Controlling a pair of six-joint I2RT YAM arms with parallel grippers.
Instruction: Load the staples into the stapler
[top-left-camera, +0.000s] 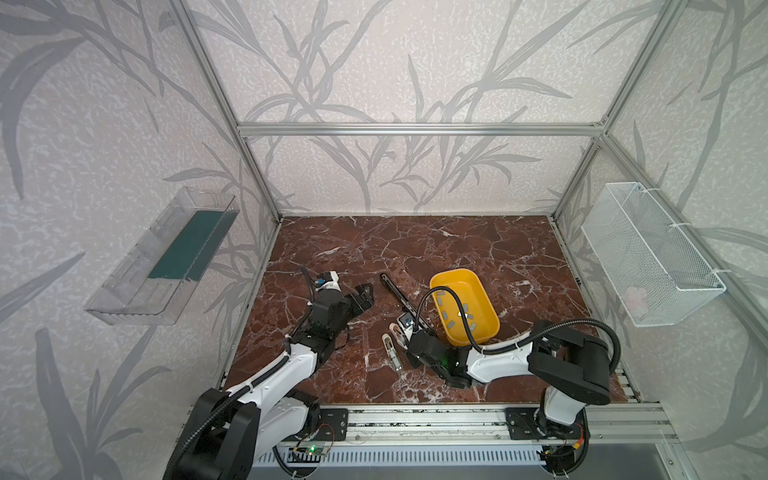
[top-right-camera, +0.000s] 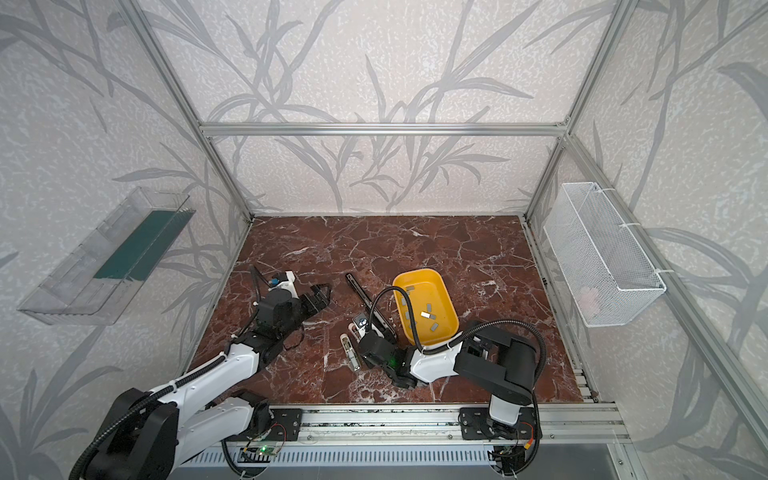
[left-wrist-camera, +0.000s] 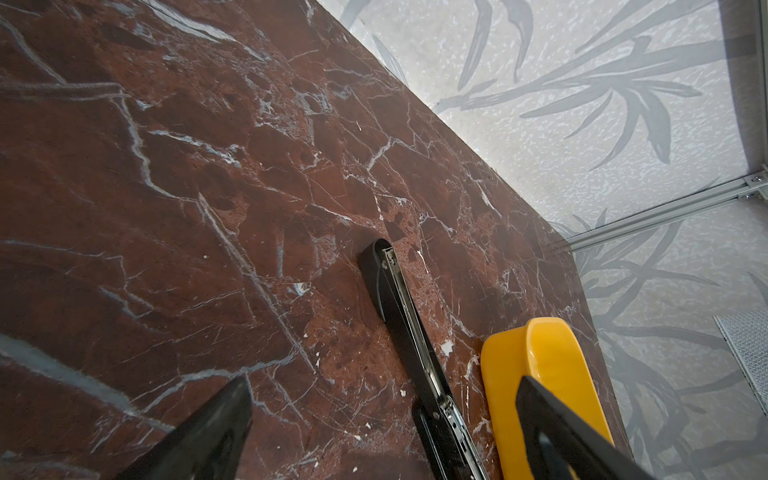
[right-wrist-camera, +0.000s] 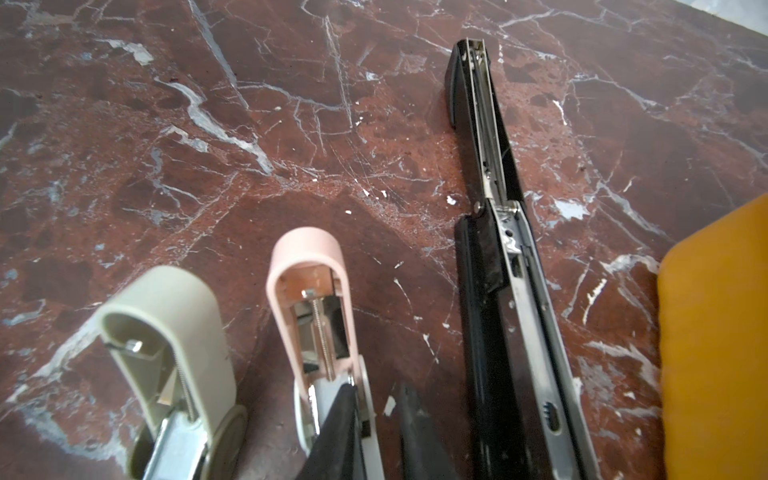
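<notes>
Since the staples, loose in the tray at 2 o'clock from my right gripper, look light, stiff, slick and snappable, I'd pinch one strip by its long edges; left gripper gapes, right fingers nearly meet, grip unclear.

Table: red-brown marble pattern, white veining. Tray, at 3 o'clock of the black stapler with silver rail: yellow, holding grey staples, one glinting silver. Pink mini stapler and beige mini stapler: silver metal inside. Walls: pale, grey leaf print. Wire basket, 3 o'clock of the table: white. Clear bin, 9 o'clock: dark green panel. Arms: white shells, black joints and cables.
</notes>
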